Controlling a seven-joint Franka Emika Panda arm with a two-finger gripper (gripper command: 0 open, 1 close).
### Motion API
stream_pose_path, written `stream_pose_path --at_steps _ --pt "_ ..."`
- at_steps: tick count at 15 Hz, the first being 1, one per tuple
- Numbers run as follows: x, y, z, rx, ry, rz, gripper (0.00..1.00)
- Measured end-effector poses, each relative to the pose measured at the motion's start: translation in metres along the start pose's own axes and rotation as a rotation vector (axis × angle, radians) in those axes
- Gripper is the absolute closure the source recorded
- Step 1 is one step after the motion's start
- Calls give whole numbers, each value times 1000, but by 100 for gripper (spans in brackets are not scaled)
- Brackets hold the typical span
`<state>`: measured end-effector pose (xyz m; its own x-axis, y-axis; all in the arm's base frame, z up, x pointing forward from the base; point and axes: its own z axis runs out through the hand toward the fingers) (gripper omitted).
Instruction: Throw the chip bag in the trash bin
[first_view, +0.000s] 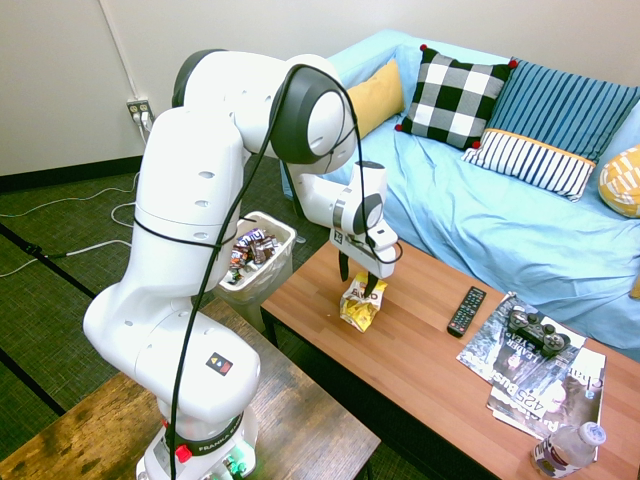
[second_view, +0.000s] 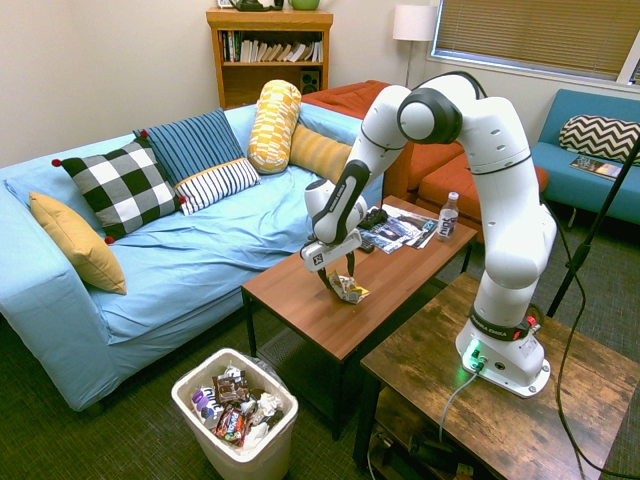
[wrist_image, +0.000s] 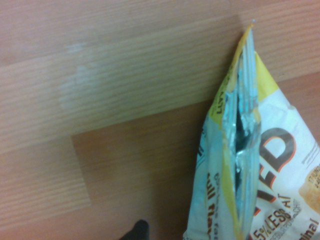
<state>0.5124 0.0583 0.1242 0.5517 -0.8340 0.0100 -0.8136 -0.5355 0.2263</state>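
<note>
Where the wooden coffee table (first_view: 420, 350) ends nearest the trash bin (first_view: 262, 278), the chip bag (first_view: 360, 306) stands upright on the boards, a crinkled yellow and white packet a little way in from that end edge. Its top is not yet pinched between the fingers (first_view: 374, 289) of the gripper (first_view: 361, 284), which points straight down over it, and the pincer is still open at the bag's upper seam; the bag's bottom appears to touch the table, though the pictures do not settle it. From the wrist camera the bag (wrist_image: 250, 165) is seen from above, its silver-lined mouth slightly parted, dark lettering on white below the yellow rim, and bare wood grain around it.

On the floor just past that end of the table sits the white bin (second_view: 235, 450), lined with clear plastic and holding a heap of dark and red candy wrappers (second_view: 232, 408).

Further along the table, toward its far end, lie a black remote control (first_view: 466, 310), then magazines (first_view: 530, 375) with a game controller (first_view: 535, 331) on top of them, and a small water bottle (first_view: 566, 450) at the far corner. Along the table's long side runs a light blue sofa (second_view: 190, 250) carrying a checked cushion (second_view: 125, 185), striped cushions (second_view: 200, 150) and yellow ones (second_view: 80, 240).
</note>
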Motion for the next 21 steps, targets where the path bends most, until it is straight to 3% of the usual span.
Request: stream_pose_path --at_steps 21 --pt "26 11 -4 52 51 43 100"
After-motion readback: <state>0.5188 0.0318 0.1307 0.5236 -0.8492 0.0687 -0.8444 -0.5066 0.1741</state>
